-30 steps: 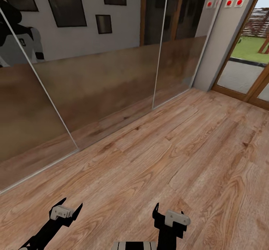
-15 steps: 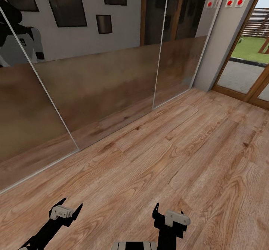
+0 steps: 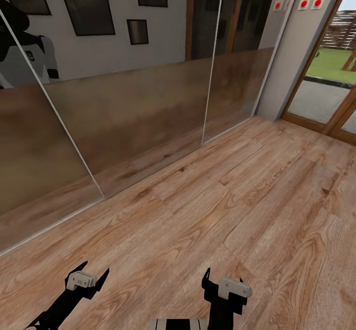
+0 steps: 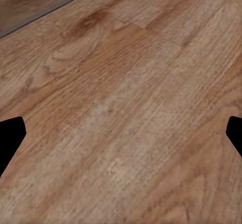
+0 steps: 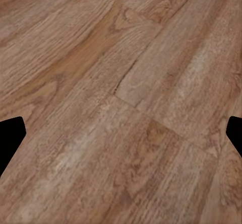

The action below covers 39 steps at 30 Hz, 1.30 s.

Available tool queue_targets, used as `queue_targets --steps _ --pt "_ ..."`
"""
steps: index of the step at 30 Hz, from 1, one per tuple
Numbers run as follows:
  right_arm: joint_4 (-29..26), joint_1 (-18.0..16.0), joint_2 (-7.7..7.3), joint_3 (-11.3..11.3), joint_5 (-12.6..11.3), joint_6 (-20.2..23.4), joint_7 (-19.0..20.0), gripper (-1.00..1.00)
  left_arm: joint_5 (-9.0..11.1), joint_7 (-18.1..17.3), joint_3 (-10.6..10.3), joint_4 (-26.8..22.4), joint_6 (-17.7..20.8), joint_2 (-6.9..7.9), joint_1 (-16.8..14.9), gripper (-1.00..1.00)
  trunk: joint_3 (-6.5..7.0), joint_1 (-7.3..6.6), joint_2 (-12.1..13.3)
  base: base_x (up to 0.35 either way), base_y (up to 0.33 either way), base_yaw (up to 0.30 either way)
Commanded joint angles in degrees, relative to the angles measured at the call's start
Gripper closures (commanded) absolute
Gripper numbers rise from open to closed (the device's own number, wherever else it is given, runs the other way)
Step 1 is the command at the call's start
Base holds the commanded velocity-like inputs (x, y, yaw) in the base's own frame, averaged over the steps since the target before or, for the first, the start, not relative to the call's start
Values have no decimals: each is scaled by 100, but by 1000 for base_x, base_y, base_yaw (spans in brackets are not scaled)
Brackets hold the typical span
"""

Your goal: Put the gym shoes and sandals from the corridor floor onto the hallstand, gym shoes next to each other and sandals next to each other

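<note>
We face a stretch of wood floor (image 3: 237,206) with mirrored sliding doors (image 3: 123,117) along the far left and a glazed door (image 3: 329,88) to a garden at the far right. Our left gripper (image 3: 87,274) and right gripper (image 3: 225,281) hang low at the near edge, both with fingers spread wide and nothing between them. In the wrist views the black fingertips (image 4: 10,136) sit far apart over bare planks.
</note>
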Motion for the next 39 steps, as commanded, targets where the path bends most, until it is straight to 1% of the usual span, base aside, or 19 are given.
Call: queue_targets --steps 1,11,29,39 --pt "-5 -6 -2 11 -30 -6 -28 -100 -48 -21 23 -3 -28 -2 -5 -100 -4 -1 -2 95 0 1" --pt "-5 -6 -2 11 -30 -6 -28 -100 -48 -24 23 -3 -32 -3 -7 -100 -4 -1 -2 105 0 0" --pt "-5 -6 -2 11 -30 -6 -28 -100 -48 -22 23 -3 -28 -3 -6 -100 -4 -1 -2 25 0 0" --pt "-5 -6 -2 11 -30 -6 -28 -100 -48 -23 23 -3 -28 1 -6 -100 -4 -1 -2 176 0 0"
